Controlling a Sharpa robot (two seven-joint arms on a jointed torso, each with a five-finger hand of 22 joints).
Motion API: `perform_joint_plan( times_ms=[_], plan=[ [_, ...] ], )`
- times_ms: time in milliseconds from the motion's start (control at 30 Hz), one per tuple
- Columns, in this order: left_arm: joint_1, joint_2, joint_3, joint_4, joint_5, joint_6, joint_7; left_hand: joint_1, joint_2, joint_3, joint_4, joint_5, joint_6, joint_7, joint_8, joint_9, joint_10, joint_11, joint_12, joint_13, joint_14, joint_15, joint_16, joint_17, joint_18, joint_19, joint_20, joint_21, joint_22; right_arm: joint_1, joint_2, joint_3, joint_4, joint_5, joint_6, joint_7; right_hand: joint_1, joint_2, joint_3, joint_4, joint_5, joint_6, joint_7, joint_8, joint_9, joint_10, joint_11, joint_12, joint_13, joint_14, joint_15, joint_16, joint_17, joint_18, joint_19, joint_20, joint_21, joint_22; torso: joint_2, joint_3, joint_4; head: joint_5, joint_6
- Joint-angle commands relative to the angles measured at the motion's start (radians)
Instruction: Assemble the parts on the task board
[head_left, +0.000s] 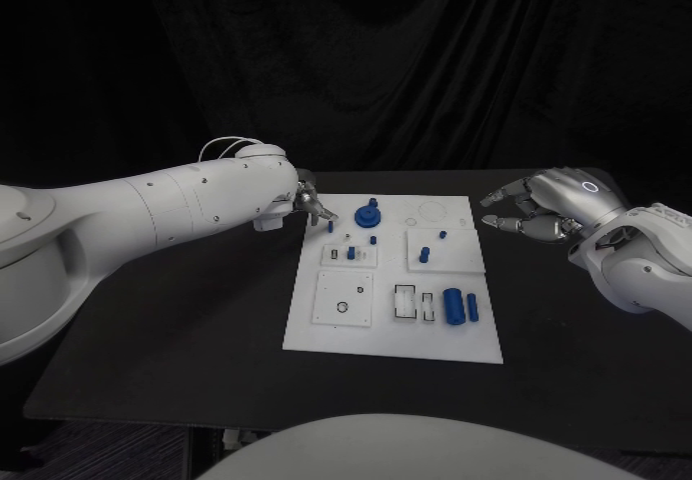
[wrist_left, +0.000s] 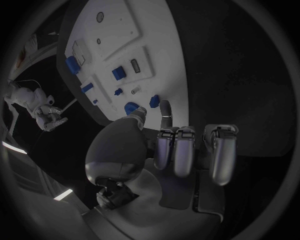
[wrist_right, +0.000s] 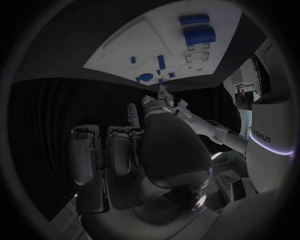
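The white task board (head_left: 397, 320) lies in the middle of the black table. On its far part a round blue part with a knob (head_left: 368, 213) stands among several small blue pegs (head_left: 427, 254). A thick blue cylinder (head_left: 453, 304) and a thin one (head_left: 472, 307) lie near the board's right edge. My left hand (head_left: 307, 205) hovers at the board's far left corner, with most fingers curled in and nothing in them (wrist_left: 181, 150). My right hand (head_left: 541, 212) hangs beyond the far right corner, its fingers (wrist_right: 119, 150) curled in too and holding nothing.
The board (wrist_left: 156, 55) has raised white blocks with slots and holes (head_left: 346, 303). Bare black table (head_left: 188, 330) runs along both sides of the board and in front of it. A dark curtain closes off the back.
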Motion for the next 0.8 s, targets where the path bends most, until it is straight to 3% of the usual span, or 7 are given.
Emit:
perform_joint_plan(
  times_ms=[33,267,533,800],
  plan=[
    [-0.003,0.002,0.001,-0.001,-0.009,0.024,0.009,0.005,0.007,-0.009,0.001,0.009,-0.006,-0.005,0.003,0.007,0.106,-0.009,-0.001,0.263,0.104,-0.008,0.003,0.263,0.001,0.068,-0.007,-0.005,0.237,-0.002,-0.001,0.001,0.002,-0.006,-0.001,-0.023,0.010,-0.003,0.006,0.000,0.009,0.005,0.001,-0.004,-0.001,0.073,0.007,-0.003,0.191,0.107,0.006,0.003,0.263,-0.016,0.104,0.007,0.003,0.263,0.000,-0.0002,0.0001,0.000,0.000],
    [-0.004,0.003,0.001,0.001,-0.009,0.024,0.015,0.007,0.009,-0.010,0.002,0.022,-0.013,-0.004,0.001,0.017,0.106,-0.008,-0.001,0.263,0.104,-0.008,0.003,0.263,0.003,0.064,-0.007,-0.010,0.235,-0.002,0.000,0.001,0.001,-0.006,-0.001,-0.023,0.012,-0.003,0.007,0.000,0.014,0.006,0.001,-0.004,-0.001,0.073,0.007,-0.003,0.191,0.107,0.006,0.003,0.263,-0.016,0.104,0.007,0.003,0.263,0.000,-0.0003,-0.0006,0.003,0.000],
    [-0.005,0.008,0.001,-0.001,-0.009,0.026,0.022,0.009,0.013,-0.010,0.005,0.036,-0.022,-0.002,-0.006,0.023,0.106,-0.007,-0.001,0.263,0.104,-0.007,0.003,0.263,0.004,0.059,-0.006,-0.017,0.232,-0.002,0.002,0.001,0.000,-0.006,-0.001,-0.023,0.014,-0.003,0.008,-0.001,0.019,0.006,0.001,-0.004,-0.002,0.072,0.007,-0.004,0.190,0.107,0.006,0.003,0.263,-0.016,0.104,0.007,0.003,0.263,-0.002,0.0002,0.0014,-0.003,0.000],
    [-0.008,0.018,0.001,-0.010,-0.009,0.024,0.025,0.024,0.019,-0.005,0.000,0.075,-0.026,-0.001,-0.018,0.034,0.106,-0.005,-0.001,0.263,0.104,-0.006,0.003,0.263,0.007,0.052,-0.005,-0.027,0.228,-0.002,0.004,0.001,0.000,-0.006,0.000,-0.023,0.016,-0.003,0.009,-0.002,0.023,0.006,0.001,-0.004,-0.002,0.073,0.007,-0.003,0.191,0.107,0.006,0.003,0.263,-0.016,0.104,0.007,0.003,0.263,-0.002,0.0008,0.0007,-0.002,0.000]
  ],
)
